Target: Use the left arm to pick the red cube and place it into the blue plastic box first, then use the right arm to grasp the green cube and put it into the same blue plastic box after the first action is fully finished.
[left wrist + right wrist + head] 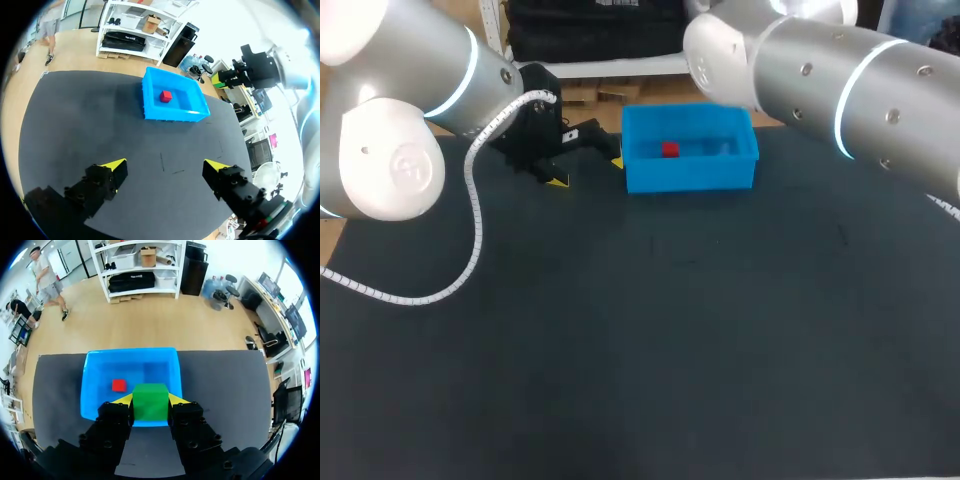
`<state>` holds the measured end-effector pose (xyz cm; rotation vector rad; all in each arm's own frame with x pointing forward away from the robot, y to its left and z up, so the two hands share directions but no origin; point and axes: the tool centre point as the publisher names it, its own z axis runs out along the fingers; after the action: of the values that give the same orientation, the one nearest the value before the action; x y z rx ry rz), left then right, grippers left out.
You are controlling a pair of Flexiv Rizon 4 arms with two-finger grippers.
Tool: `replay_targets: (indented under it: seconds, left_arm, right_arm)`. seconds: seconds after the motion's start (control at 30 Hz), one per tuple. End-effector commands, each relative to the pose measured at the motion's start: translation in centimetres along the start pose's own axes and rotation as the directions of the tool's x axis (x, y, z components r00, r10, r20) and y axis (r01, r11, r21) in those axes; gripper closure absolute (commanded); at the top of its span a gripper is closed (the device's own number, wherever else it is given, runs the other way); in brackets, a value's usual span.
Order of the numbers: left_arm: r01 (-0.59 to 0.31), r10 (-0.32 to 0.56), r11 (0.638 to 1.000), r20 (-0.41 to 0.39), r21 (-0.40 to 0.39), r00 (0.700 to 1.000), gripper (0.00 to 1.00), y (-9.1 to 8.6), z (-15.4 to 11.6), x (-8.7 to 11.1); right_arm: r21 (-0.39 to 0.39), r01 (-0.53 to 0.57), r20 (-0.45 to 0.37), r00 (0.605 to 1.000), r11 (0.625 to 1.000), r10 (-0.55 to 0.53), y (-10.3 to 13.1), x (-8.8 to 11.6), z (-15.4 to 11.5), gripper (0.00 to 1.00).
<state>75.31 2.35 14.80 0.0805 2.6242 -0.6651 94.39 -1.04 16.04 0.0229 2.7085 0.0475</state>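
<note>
Fingertips (176, 399) of the right gripper (150, 402) press on the green cube (150, 401) from two sides, so the gripper is clamped on it with its jaws held about a cube's width apart. In the right wrist view the cube shows against the inside and near wall of the blue box (100, 362). The red cube (119, 385) lies on the box floor, lower than the green one and apart from it.

In the head view the right arm (840, 85) reaches over the box and hides its own gripper.

The left gripper (165, 167) hangs over the dark worktop (670, 350) with its fingers spread wide and nothing between them. The box lies ahead of it, at a distance. From above it sits off the box's left end.
</note>
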Motion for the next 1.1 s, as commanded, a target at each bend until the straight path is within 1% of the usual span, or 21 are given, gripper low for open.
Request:
replay_targets:
  seconds: [0.03,0.53,0.73,0.77,0.8,0.83,1.1]
  left_arm:
    - [0.001,-0.001,1.000,0.000,0.000,1.000,0.00,0.0,0.0,0.0]
    - [0.001,-0.001,1.000,0.000,0.000,1.000,0.00,0.0,0.0,0.0]
    - [0.001,-0.001,1.000,0.000,0.000,1.000,0.00,0.0,0.0,0.0]
    - [0.001,-0.001,1.000,0.000,0.000,1.000,0.00,0.0,0.0,0.0]
    - [0.001,-0.001,1.000,0.000,0.000,1.000,0.00,0.0,0.0,0.0]
    - [0.001,-0.001,1.000,0.000,0.000,1.000,0.00,0.0,0.0,0.0]
    - [0.001,-0.001,1.000,0.000,0.000,1.000,0.00,0.0,0.0,0.0]
  right_arm:
    - [0.002,0.000,-0.012,1.000,1.000,0.000,0.3,-1.1,0.6,1.00]
    - [0.020,0.008,0.008,1.000,1.000,-0.008,0.3,-1.9,1.7,1.00]
    - [0.023,0.021,0.014,1.000,1.000,-0.021,0.2,-2.0,1.8,1.00]
    - [0.031,0.015,0.013,1.000,0.999,-0.015,0.2,-2.1,1.8,0.88]
    - [0.031,0.015,0.013,1.000,0.999,-0.015,0.2,-2.1,1.8,0.05]
    - [0.031,0.015,0.013,1.000,0.999,-0.015,0.2,-2.1,1.8,0.00]
    - [0.031,0.015,0.013,1.000,0.999,-0.015,0.2,-2.1,1.8,0.00]
